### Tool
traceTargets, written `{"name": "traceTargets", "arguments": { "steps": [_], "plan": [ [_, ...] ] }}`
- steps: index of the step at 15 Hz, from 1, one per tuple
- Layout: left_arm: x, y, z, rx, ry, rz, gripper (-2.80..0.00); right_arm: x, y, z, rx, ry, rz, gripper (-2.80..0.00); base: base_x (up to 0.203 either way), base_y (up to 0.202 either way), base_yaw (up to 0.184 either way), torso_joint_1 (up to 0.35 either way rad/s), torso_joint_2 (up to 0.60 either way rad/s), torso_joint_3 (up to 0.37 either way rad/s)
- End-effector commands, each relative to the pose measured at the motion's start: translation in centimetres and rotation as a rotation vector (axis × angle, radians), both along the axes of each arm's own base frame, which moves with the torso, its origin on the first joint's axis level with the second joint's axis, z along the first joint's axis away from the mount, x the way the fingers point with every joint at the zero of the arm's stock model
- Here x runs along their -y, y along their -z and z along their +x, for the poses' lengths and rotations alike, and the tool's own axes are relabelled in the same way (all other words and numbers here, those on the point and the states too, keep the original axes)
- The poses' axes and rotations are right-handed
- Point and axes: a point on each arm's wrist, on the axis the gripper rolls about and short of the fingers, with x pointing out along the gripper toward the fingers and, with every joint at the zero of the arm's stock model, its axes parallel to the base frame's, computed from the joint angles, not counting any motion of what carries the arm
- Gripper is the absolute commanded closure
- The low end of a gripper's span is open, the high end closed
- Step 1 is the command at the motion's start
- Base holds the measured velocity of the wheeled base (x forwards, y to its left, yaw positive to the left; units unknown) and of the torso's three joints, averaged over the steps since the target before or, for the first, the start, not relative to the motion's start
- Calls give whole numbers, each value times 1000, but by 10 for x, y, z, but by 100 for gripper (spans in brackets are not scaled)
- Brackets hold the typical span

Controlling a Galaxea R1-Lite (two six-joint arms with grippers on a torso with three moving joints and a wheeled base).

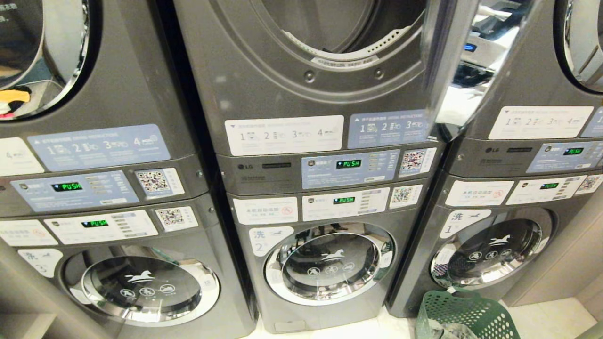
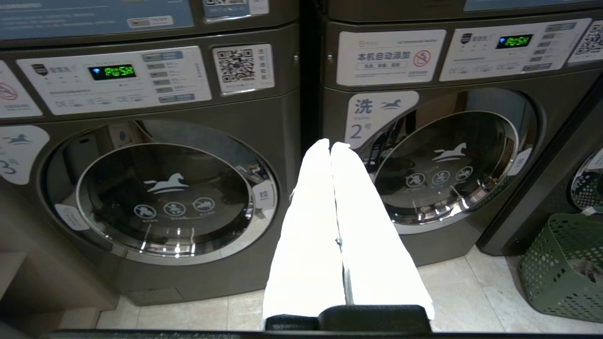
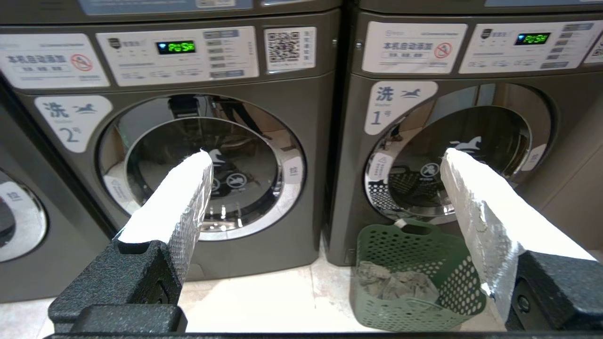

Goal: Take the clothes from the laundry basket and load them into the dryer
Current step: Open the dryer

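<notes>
Clothes (image 3: pixel 395 285) half-hidden in basket (image 3: pixel 414 245), dryer (image 1: pixel 330 56) cropped

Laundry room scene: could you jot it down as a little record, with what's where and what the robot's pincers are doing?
dryer: middle stack, upper unit, door swung open
laundry basket: on the floor before the washer marked 1
clothes: in the basket
left pincer: shut, empty
right pincer: wide open, empty
loading: not begun

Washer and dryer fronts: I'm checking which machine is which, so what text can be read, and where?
"LG": middle stack's control strip.
"PUSH": its green display.
"洗 2号": washer label.
"洗 1号": neighbouring washer label.
"本机自动添加": white sticker.
"拉": door tab.
Instruction panels: too small.
</notes>
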Motion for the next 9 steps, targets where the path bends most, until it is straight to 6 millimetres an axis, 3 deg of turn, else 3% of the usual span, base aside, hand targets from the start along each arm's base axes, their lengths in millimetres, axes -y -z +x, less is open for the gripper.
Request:
{"name": "traceTargets", "arguments": {
  "steps": [1, 9],
  "plan": [
    [0, 0, 0, -1, 0, 0, 0, 0, 0, 0, 1, -1, -1, -280, 0, -201, -3, 4, 2, 2],
    [0, 0, 0, -1, 0, -1, 0, 0, 0, 0, 1, 1, -2, -280, 0, -196, 1, 3, 5, 0]
  ]
}}
